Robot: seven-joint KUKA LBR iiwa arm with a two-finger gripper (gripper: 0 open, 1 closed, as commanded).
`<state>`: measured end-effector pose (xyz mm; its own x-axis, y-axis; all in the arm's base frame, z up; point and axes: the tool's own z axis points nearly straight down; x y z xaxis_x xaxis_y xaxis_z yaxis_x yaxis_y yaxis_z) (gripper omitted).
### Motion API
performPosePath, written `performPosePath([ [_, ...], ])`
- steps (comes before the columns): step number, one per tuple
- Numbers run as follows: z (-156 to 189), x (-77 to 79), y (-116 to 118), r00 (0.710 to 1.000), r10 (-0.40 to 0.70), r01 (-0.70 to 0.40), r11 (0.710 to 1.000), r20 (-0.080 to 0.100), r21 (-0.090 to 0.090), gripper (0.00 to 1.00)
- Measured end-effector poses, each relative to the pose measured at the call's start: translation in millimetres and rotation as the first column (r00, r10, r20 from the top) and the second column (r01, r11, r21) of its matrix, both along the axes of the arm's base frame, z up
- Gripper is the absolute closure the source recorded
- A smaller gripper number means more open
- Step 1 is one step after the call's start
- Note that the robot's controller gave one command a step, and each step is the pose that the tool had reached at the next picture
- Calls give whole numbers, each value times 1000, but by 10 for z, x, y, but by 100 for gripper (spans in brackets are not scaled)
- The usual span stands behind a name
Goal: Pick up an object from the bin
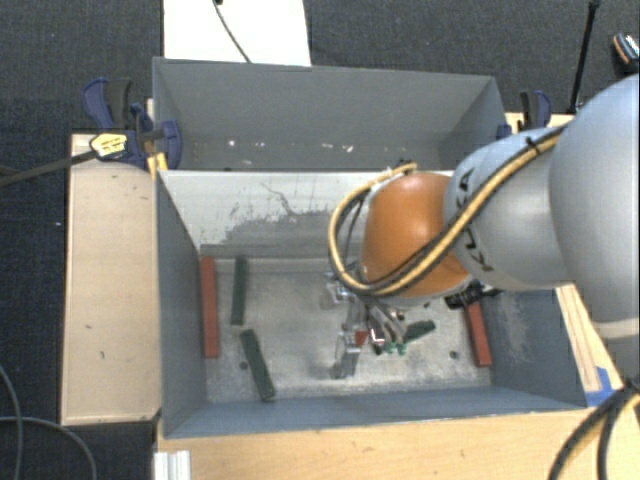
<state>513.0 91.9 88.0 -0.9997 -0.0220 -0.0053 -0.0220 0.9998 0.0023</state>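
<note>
Claw (361, 346), green stick (420, 328) (red stick (479, 334) beside)

This was a robotics laboratory or test cell, not a home or shop. A grey KUKA industrial arm (560, 208), with an orange wrist cover (408, 230) and looped cabling, hung over a grey metal bin (185, 298). The bin stood on light wood amid dark carpet (60, 28), where loose black cables (50, 166) trailed.
</note>
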Motion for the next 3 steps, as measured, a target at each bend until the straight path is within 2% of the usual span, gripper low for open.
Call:
performPosePath([
  [1, -177, 465, -683, 959, 282, -282, 959, -1, -6, 0],
  [2, -171, 459, -652, 960, 279, -279, 960, -1, -2, 100],
  [3, 953, 304, -758, 958, 288, -288, 958, 5, -5, 100],
])
